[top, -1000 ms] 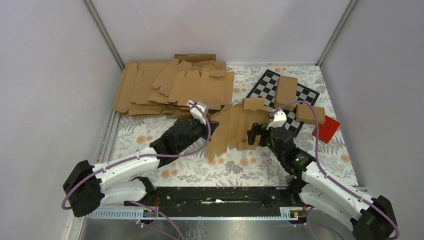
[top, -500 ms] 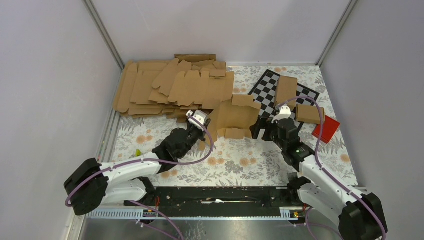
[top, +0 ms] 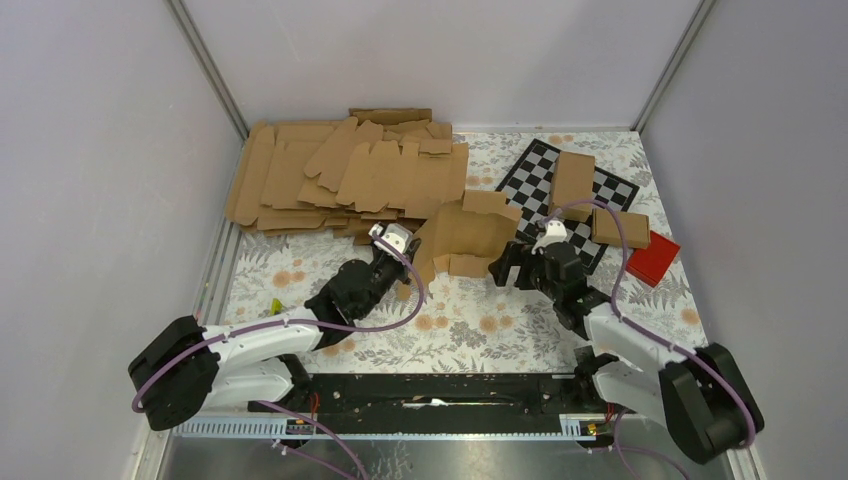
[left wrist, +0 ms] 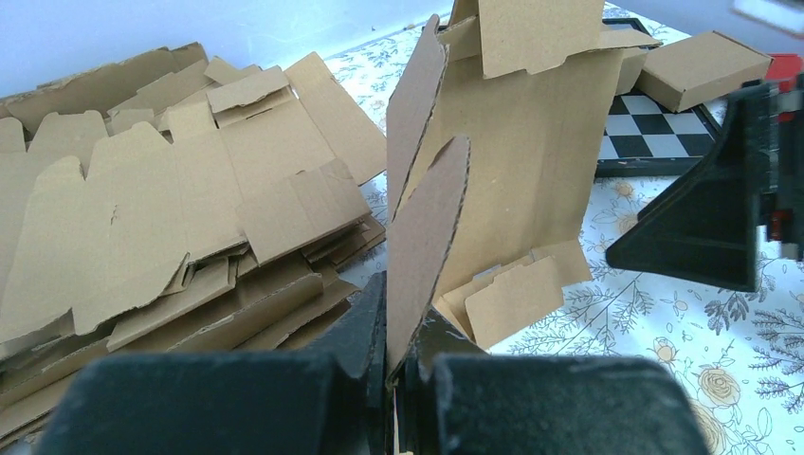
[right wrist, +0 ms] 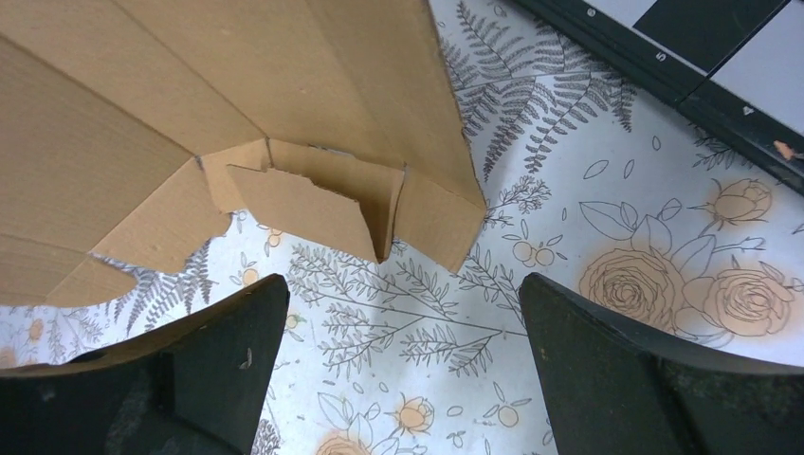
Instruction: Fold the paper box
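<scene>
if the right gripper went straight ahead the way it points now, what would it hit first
Most likely the paper box: its small lower flaps sit just ahead of the open right gripper, in line with the gap between its jaws. How far ahead is unclear.

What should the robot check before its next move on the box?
1. Left gripper shut on a flap of the box: ok.
2. Right gripper open, nothing in its jaws: ok.
3. Right gripper facing the box: ok.
4. Box folded up: not ok, flaps stick out.
5. Box free of the blank pile: cannot tell.
6. Red block out of the way: ok.
</scene>
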